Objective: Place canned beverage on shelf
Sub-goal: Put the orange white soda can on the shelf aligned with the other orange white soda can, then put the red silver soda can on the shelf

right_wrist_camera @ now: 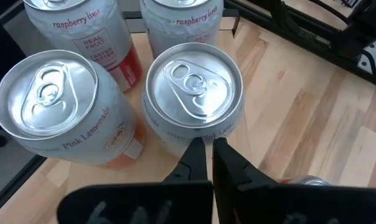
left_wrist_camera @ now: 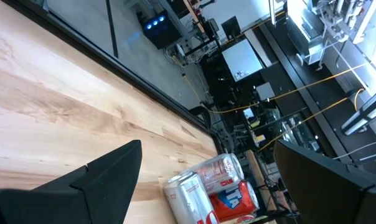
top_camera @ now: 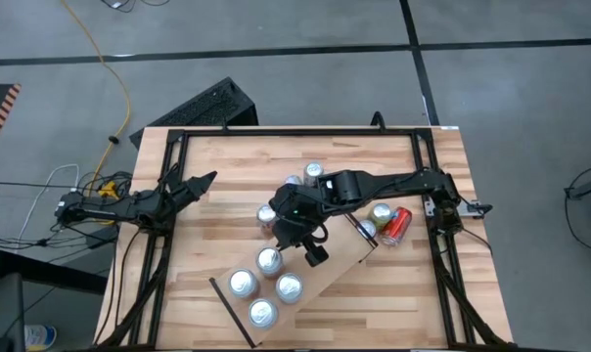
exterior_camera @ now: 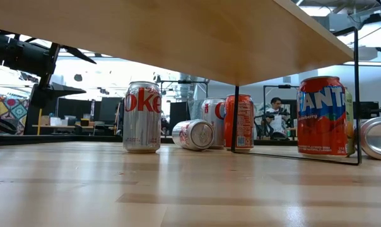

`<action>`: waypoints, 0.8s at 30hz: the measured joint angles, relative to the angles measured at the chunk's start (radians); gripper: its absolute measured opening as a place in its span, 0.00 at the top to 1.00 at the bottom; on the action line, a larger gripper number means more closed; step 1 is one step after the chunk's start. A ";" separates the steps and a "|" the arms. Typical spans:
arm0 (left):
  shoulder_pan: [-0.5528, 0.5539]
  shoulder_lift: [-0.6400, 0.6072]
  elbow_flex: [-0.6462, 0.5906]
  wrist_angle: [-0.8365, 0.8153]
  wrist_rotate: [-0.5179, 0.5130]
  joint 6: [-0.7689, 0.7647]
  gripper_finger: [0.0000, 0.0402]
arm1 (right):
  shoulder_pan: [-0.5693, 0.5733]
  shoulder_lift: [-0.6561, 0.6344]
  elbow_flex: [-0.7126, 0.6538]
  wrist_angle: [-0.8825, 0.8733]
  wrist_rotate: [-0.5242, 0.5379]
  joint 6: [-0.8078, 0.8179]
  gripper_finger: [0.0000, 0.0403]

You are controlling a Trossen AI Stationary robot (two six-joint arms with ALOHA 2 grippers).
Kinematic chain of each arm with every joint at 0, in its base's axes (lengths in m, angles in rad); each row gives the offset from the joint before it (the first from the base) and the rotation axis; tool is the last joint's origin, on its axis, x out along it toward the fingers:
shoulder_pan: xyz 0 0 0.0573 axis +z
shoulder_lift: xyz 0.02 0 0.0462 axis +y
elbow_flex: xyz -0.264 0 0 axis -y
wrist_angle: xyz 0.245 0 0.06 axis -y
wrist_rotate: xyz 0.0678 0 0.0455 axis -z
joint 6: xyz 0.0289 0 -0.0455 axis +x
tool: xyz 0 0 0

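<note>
The shelf (top_camera: 340,266) is a pale board that lies slanted across the table's near middle and carries several upright silver-topped cans. My right gripper (right_wrist_camera: 207,144) is shut, just above the shelf, and also shows in the high view (top_camera: 313,254). Its tips are at the side of one can (right_wrist_camera: 193,93), the shelf's far can (top_camera: 269,259). A pink lemonade can (right_wrist_camera: 57,106) and two raspberry lime cans (right_wrist_camera: 82,28) stand beside it. My left gripper (top_camera: 193,186) is open and empty at the table's left. My right gripper's shut fingertips (right_wrist_camera: 197,149) stand against the can's side wall (right_wrist_camera: 203,132), just under its top rim, coming slanting from above. I cannot tell whether they touch it. The can stands upright on the shelf.
Several loose cans stand or lie on the table's far middle (top_camera: 314,172) and right, among them a red can on its side (top_camera: 395,225). In the low view, a Diet Coke can (exterior_camera: 142,116) and a Fanta can (exterior_camera: 323,116) show below the shelf's underside (exterior_camera: 178,38).
</note>
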 joint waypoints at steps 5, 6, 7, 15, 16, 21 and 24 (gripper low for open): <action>0.000 0.000 0.000 0.000 0.003 -0.005 0.13 | -0.005 0.000 0.000 0.005 0.011 0.023 0.97; 0.000 0.000 0.000 0.000 0.004 -0.005 0.13 | -0.009 0.000 0.000 0.007 0.016 0.030 0.97; 0.000 0.000 0.000 0.000 0.004 -0.005 0.13 | -0.011 0.000 0.001 0.007 0.023 0.032 0.97; 0.000 0.000 0.000 0.000 0.008 -0.006 0.13 | -0.044 -0.055 0.059 -0.106 0.135 0.026 0.84; 0.000 0.000 0.000 0.000 0.009 -0.006 0.13 | -0.051 -0.060 0.067 -0.111 0.156 0.026 0.81; 0.000 0.000 0.000 0.000 0.008 -0.005 0.13 | -0.114 -0.096 0.069 -0.243 0.308 0.026 0.67; 0.000 0.000 0.000 0.000 0.009 -0.005 0.13 | -0.180 -0.102 0.069 -0.347 0.354 0.048 0.57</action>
